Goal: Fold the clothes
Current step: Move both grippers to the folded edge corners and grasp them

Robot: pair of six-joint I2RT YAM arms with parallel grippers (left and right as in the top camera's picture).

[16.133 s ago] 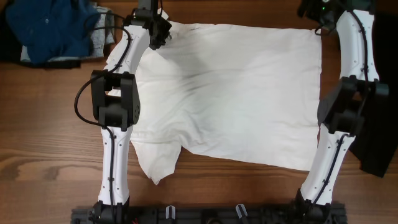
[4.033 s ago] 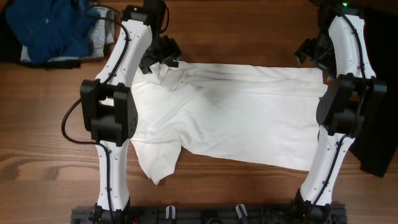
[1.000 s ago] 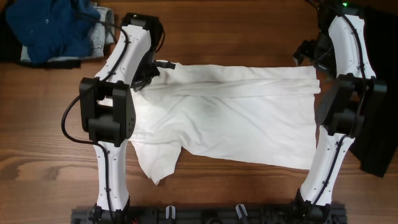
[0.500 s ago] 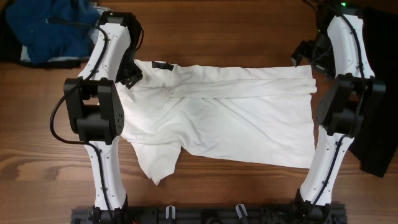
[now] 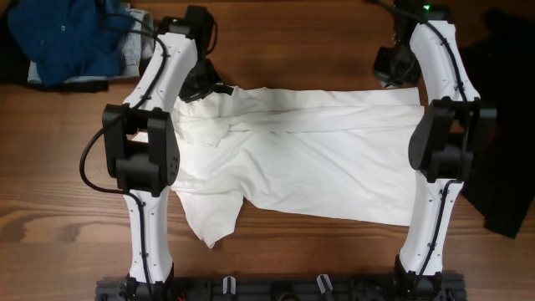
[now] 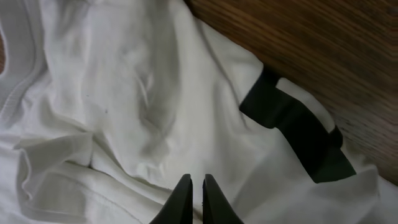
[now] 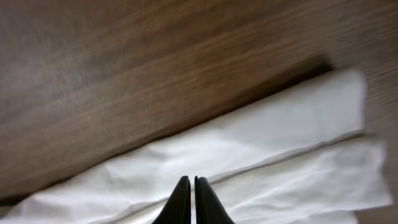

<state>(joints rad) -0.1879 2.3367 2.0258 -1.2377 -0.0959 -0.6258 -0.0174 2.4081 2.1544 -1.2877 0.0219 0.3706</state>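
The white T-shirt [image 5: 318,159] lies spread on the wooden table, its far edge folded toward me into a long band. My left gripper [image 5: 205,86] is at the shirt's far left corner, where the cloth is bunched. In the left wrist view its fingertips [image 6: 197,182] are shut just over rumpled white cloth [image 6: 124,93], beside a patch of black lettering [image 6: 292,127]; no cloth shows between them. My right gripper [image 5: 391,67] hovers at the far right corner. It is shut [image 7: 188,182] over the folded edge [image 7: 261,155] and holds nothing.
A blue garment [image 5: 63,38] lies on a grey one [image 5: 138,50] at the far left corner. A black garment [image 5: 506,125] lies along the right edge. One sleeve [image 5: 213,213] sticks out at the front left. Bare wood [image 5: 292,251] runs along the front.
The right gripper has gone from open to shut and moved toward me, down to the far edge. The left arm swung out left and back over the collar corner, opening briefly and shutting again.
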